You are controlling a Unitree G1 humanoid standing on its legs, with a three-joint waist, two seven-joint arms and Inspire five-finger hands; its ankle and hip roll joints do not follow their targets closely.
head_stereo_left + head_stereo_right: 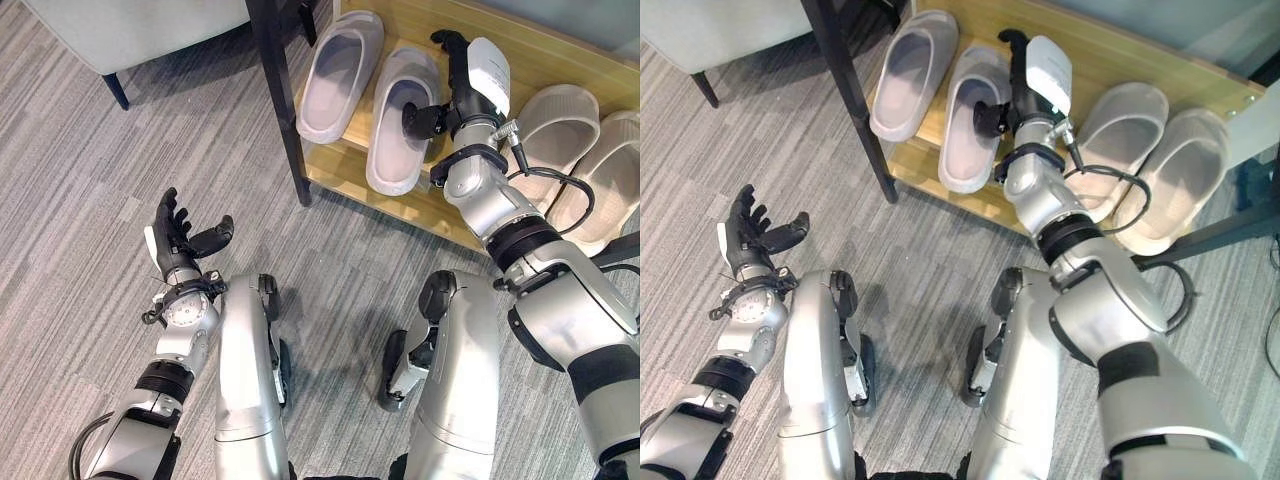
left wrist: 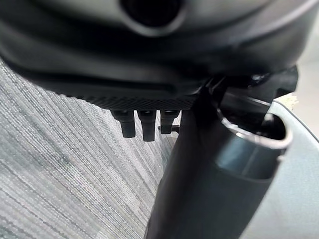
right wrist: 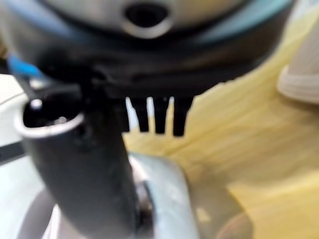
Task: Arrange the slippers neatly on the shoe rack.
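Right hand [image 1: 462, 85], fingers bent, thumb apparently touching grey slipper [image 1: 403, 120] on shoe rack [image 1: 420, 200]; slipper's long axis runs front-to-back. Left hand [image 1: 180, 240] open, well away.

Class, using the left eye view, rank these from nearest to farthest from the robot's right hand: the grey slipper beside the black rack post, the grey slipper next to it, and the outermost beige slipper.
1. Second grey slipper, directly beside the right hand, on its left.
2. Grey slipper by the post, farther left on the shelf.
3. Outermost beige slipper, at the shelf's right end.
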